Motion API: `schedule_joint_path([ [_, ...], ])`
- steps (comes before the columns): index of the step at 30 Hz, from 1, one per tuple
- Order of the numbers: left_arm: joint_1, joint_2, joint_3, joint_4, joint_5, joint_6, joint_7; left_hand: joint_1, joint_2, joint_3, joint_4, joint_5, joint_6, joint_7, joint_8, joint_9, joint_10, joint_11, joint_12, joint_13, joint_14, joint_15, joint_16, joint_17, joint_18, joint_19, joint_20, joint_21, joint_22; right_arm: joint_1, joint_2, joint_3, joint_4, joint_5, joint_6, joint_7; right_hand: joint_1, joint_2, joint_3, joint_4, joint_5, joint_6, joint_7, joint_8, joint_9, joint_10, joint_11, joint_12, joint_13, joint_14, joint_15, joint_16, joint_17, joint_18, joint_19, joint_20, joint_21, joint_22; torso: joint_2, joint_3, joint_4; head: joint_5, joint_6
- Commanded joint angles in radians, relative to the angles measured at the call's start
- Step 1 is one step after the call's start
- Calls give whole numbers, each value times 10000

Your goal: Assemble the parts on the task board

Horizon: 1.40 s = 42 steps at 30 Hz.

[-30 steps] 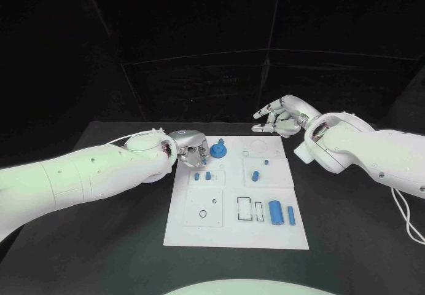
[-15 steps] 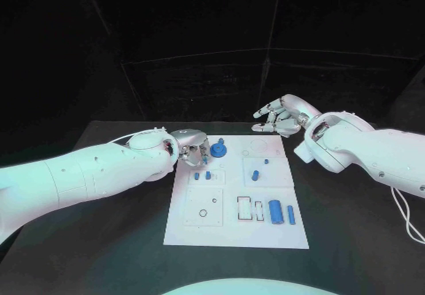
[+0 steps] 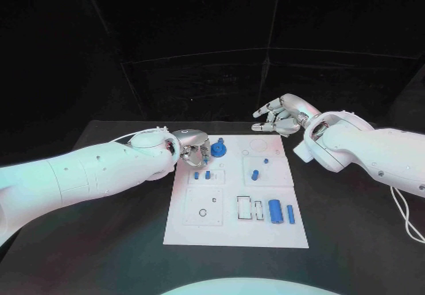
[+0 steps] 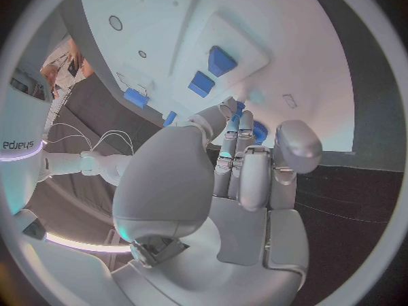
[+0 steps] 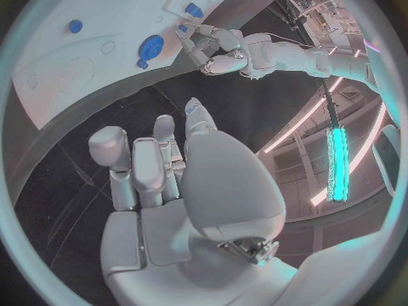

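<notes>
A: Head view first. Where does the task board (image 3: pixel 237 196) lie?

B: Flat in the middle of the black worktop (image 3: pixel 106 246), long side running away from the robot. Blue parts sit on it: a round blue part with a knob (image 3: pixel 218 149) near the far left corner, two small blue blocks (image 3: pixel 202 176) just below it, a short blue peg (image 3: pixel 255 175) toward the middle right, and a fat blue cylinder (image 3: pixel 276 211) with a thinner blue rod (image 3: pixel 290 214) just beside it near the right edge.

A: And the left robot hand (image 3: pixel 194 152)?

B: It is low over the board's far left edge, its fingers bent toward the round blue part. In the left wrist view the left robot hand's fingertips (image 4: pixel 239 119) reach down to a small blue piece beside that part, of which a blue rim shows past them. They seem to touch the small piece, but I cannot tell whether they clasp it.

A: The right robot hand (image 3: pixel 282 117)?

B: Raised beyond the board's far right corner, off the board and well apart from the parts. In the right wrist view its fingers (image 5: pixel 145 166) are loosely spread with nothing between them.
</notes>
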Motion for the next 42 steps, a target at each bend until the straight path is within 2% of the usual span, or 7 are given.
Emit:
schedule_joint_path([
  [1,3,20,-3,-11,37,381,-224,-126,4,56,5,49,65,26,-63,-9,101,4,-50,10,222,-61,4,-13,-127,62,-3,8,-8,19,1,6,7,19,-72,65,-22,92,40,44,42,-36,-5,46,0,-64,-10,46,-1,35,-64,-51,17,53,11,-30,-46,-2,2,1,9,0,-8],
  [18,2,28,-4,-10,37,370,-243,-185,-76,41,-12,48,20,41,-124,-30,80,21,-153,4,215,-51,-4,-42,-126,50,1,-6,-7,19,8,6,-8,19,-84,67,-22,92,40,44,42,-36,-5,46,0,-64,-10,46,-1,35,-64,-51,17,53,11,-30,-46,-2,1,-1,4,5,-52],
  [29,1,36,-4,-42,38,221,-228,-579,-508,-226,70,45,-770,192,-621,-214,-636,268,-857,-48,166,142,-70,-249,-111,-23,147,-202,-114,19,-2,6,-26,18,-54,5,-2,97,35,43,58,-35,-6,53,-1,-117,-12,-20,-95,22,-66,-108,-55,67,-23,-32,-88,-69,-3,0,6,-3,-49],
  [39,0,-43,-4,-16,83,-3,-191,-571,-563,-432,67,45,-1027,277,-611,-214,-960,360,-1051,-38,140,211,-107,-361,-43,-119,221,-544,-368,19,-44,5,-80,-28,105,-191,76,125,12,77,17,-73,6,61,-6,-545,-3,-644,-749,-15,-56,-205,-118,88,-90,-28,-194,-198,2,-5,16,-18,-29],
  [41,-1,-81,-4,6,128,-65,-177,-550,-555,-481,62,44,-1073,287,-610,-213,-1044,376,-1067,-39,135,224,-113,-385,-28,-138,236,-618,-423,19,-58,5,-127,-162,288,-341,260,199,72,33,23,-36,-2,95,1,-690,-16,-962,-1008,-17,-67,-234,-128,97,-104,-35,-232,-237,1,-8,18,-18,-25],
  [42,-1,-127,-3,27,190,-122,-164,-520,-539,-541,57,42,-1116,299,-605,-211,-1150,393,-1073,-40,130,241,-119,-407,-11,-159,250,-702,-486,18,-72,5,-181,-371,465,-459,558,303,211,-79,-91,117,-28,178,25,-849,-43,-1323,-1279,-64,-93,-395,-324,119,-154,-53,-301,-335,-2,-9,17,-27,-17],
])
